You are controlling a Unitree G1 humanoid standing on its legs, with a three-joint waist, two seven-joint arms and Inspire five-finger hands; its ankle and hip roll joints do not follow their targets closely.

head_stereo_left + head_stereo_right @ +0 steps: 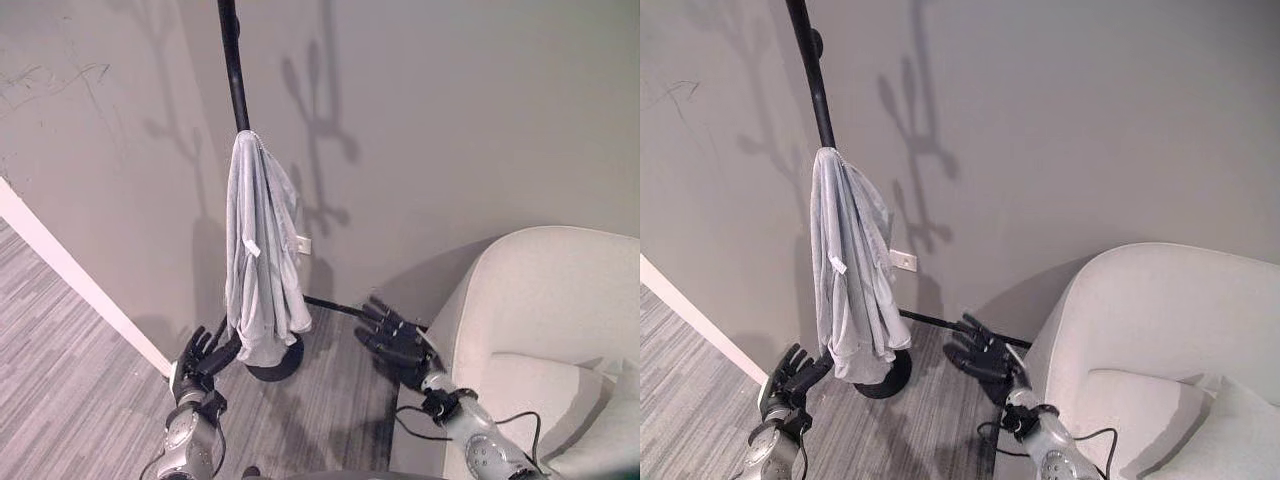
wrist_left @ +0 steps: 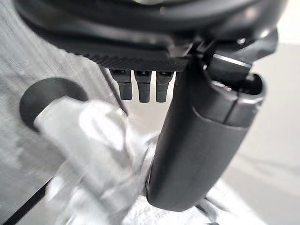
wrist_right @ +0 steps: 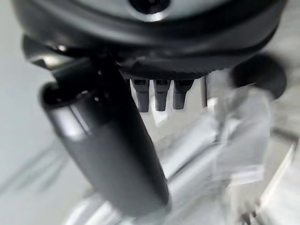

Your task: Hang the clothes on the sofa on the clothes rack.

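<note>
Against the grey wall: a black coat rack pole (image 1: 236,75) stands on its round base (image 1: 280,362), with a light grey garment (image 1: 260,255) draped from a peg and hanging clear down to just above the base.
Left eye view, hands: the left hand (image 1: 196,355) hovers low beside the garment's hem with its fingers spread and empty; the right hand (image 1: 392,335) is between the rack and the sofa, fingers straight, holding nothing.
Right eye view, sofa: the cream sofa (image 1: 1160,310) sits at the right with a cushion (image 1: 1240,425) on its seat; no other clothing is visible on the part shown.
Left wrist view: fingers (image 2: 140,86) straight and relaxed, thumb extended, pale cloth showing past them but not grasped.
Right wrist view: fingers (image 3: 159,96) likewise released, nothing between them and the thumb.
Step in hand: the garment looks hung and let go, so this reads as the release.
Next move: probably draw both hands clear without snagging the hem, then check the sofa for more clothes.
</note>
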